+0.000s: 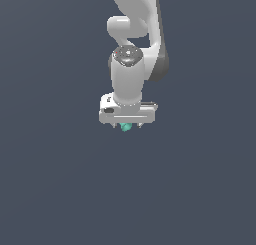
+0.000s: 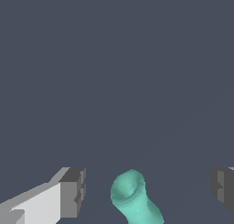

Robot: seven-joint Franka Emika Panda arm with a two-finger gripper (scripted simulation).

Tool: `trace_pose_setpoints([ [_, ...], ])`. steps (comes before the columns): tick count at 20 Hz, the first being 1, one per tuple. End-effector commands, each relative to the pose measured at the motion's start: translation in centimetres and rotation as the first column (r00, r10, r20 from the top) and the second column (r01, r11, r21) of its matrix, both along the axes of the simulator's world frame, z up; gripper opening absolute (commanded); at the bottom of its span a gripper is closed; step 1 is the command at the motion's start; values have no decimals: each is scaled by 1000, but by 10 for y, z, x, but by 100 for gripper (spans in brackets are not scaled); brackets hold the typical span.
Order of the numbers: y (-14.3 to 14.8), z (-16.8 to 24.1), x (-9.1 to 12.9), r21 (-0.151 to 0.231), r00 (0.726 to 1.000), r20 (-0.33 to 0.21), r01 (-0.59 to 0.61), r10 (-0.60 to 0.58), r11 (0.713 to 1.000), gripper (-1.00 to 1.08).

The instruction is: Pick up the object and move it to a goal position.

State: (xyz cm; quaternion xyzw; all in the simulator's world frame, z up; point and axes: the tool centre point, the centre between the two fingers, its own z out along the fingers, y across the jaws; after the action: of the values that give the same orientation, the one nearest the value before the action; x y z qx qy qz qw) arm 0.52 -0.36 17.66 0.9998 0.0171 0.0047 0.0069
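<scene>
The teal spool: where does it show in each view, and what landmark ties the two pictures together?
Exterior view: the teal spool peeks out just under the white claw, near the picture's middle.
Wrist view: it sits low in the frame, hollow end visible, between the two fingers, touching neither.
Shared landmark: the claw.

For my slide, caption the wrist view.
Open claw straddling the teal spool, fingers apart from it on both sides.

- No text, label, brand, number or sign can be read in either view.
- A small dark mark on the side of the white gripper [image 1: 127, 125] body is too blurred to make out.
</scene>
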Motion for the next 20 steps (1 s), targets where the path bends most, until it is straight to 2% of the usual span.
trace_pose_setpoints([
  [1, 0, 0, 0, 0, 1000, 0, 0, 0, 1000, 100],
  [10, -34, 10, 5, 8, 996, 21, 88, -88, 996, 100],
  [20, -32, 1, -6, 7, 999, 17, 35, -35, 999, 100],
])
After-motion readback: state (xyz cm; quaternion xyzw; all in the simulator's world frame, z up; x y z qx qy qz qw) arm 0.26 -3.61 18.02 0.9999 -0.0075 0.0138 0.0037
